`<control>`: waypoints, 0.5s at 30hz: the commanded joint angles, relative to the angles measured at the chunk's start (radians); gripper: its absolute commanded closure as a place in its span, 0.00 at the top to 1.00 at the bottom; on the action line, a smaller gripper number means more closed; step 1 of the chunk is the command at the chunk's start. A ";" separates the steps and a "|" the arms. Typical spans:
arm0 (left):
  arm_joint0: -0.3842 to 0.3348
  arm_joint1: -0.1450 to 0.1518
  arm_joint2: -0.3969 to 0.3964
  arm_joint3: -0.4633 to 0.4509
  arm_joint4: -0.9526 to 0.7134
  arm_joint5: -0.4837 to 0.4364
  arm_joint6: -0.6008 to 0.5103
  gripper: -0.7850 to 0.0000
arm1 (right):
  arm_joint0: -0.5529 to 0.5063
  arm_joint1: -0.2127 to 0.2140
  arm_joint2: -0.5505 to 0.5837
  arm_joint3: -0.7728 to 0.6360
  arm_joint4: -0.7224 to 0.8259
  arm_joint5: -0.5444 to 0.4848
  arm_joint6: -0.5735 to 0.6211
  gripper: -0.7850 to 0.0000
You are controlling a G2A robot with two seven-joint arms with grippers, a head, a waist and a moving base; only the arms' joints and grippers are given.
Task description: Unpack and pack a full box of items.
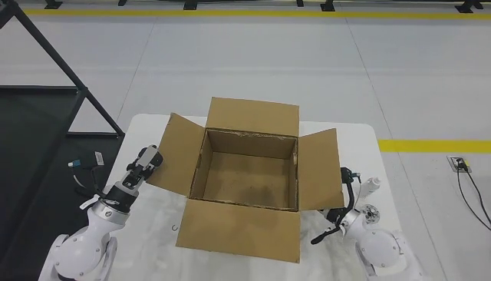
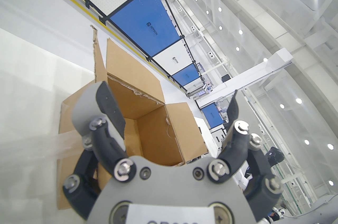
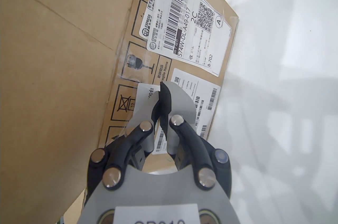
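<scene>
An open cardboard box (image 1: 249, 175) stands mid-table with all its flaps spread outward; its inside looks bare. My left gripper (image 1: 148, 158) sits at the outer edge of the box's left flap (image 1: 175, 152). In the left wrist view it (image 2: 169, 95) is open, nothing between its fingers, and the box (image 2: 148, 114) lies beyond. My right gripper (image 3: 162, 89) is shut on nothing, close to the box's outer side wall with the shipping label (image 3: 184, 24). In the top view that gripper (image 1: 347, 181) lies beside the right flap (image 1: 318, 170).
The white table (image 1: 153, 227) ends close behind the box. A small white bottle-like object (image 1: 373, 183) stands near the table's right edge. A dark metal frame (image 1: 46, 89) and some small items (image 1: 84, 162) are left of the table.
</scene>
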 commanded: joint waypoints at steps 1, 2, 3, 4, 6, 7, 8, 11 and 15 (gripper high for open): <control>0.000 0.000 0.000 0.000 0.000 0.000 0.000 1.00 | 0.003 0.001 -0.006 0.000 -0.001 0.002 -0.002 0.00; 0.000 0.000 0.000 0.000 0.000 0.000 0.000 1.00 | 0.005 0.001 -0.010 0.000 -0.001 0.003 -0.002 0.00; 0.000 0.000 0.000 0.000 0.000 0.000 0.000 1.00 | 0.007 0.001 -0.012 0.001 -0.002 0.005 -0.003 0.00; 0.000 0.000 0.000 0.000 0.000 0.000 0.000 1.00 | 0.010 0.002 -0.015 0.001 -0.003 0.006 -0.004 0.00; 0.000 0.000 0.000 0.000 0.000 0.000 0.000 1.00 | 0.015 0.002 -0.022 0.002 -0.007 0.012 -0.006 0.00; 0.000 0.000 0.000 0.000 0.000 0.000 0.000 1.00 | 0.017 0.003 -0.025 0.001 -0.008 0.015 -0.009 0.00; 0.000 0.000 0.000 0.000 0.000 0.000 0.000 1.00 | 0.018 0.003 -0.027 0.000 -0.011 0.018 -0.011 0.00; 0.000 0.000 0.000 0.000 0.000 0.000 0.000 1.00 | 0.020 0.005 -0.030 -0.005 -0.020 0.026 -0.020 0.00; 0.000 0.000 0.000 0.000 0.000 0.000 0.000 1.00 | 0.011 0.010 -0.019 -0.031 -0.052 0.038 -0.039 0.00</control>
